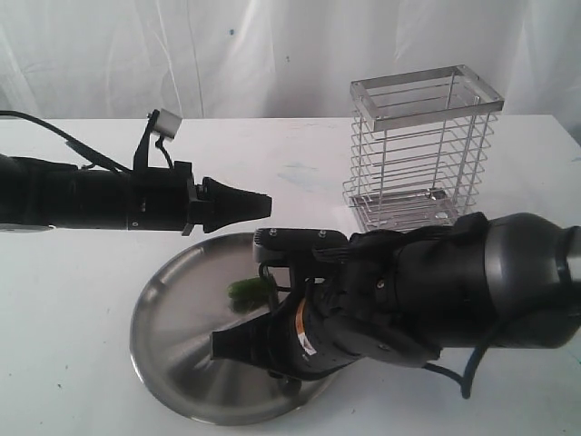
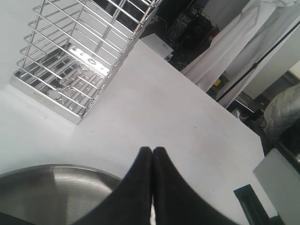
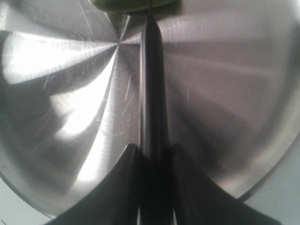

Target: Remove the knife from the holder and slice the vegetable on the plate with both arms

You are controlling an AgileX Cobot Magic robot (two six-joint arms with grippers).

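- Knife (image 3: 151, 93) sat clamped between the jaws of the right gripper (image 3: 153, 149). I saw it edge-on, as a dark narrow strip running out over the plate (image 3: 56, 117) and past its centre.
- Its far end reached the vegetable (image 3: 131, 3), which lay on the plate near the middle. I could not tell whether the blade touched the green skin or had cut into it.
- On the exterior camera the vegetable (image 1: 247, 291) showed as a small green piece on the plate (image 1: 172, 354). It was partly hidden behind the right arm (image 1: 436, 291), whose gripper (image 1: 222, 347) hung low above the plate.
- Left gripper (image 1: 263, 205) hovered above the plate's rim on the side away from the right arm and pointed sideways. Its jaws were pressed flat together, and the left wrist camera showed the two fingers (image 2: 138, 187) meeting flush.
- Holder (image 1: 422, 150) stood upright on the table (image 1: 73, 300) beyond the plate, apart from its rim.
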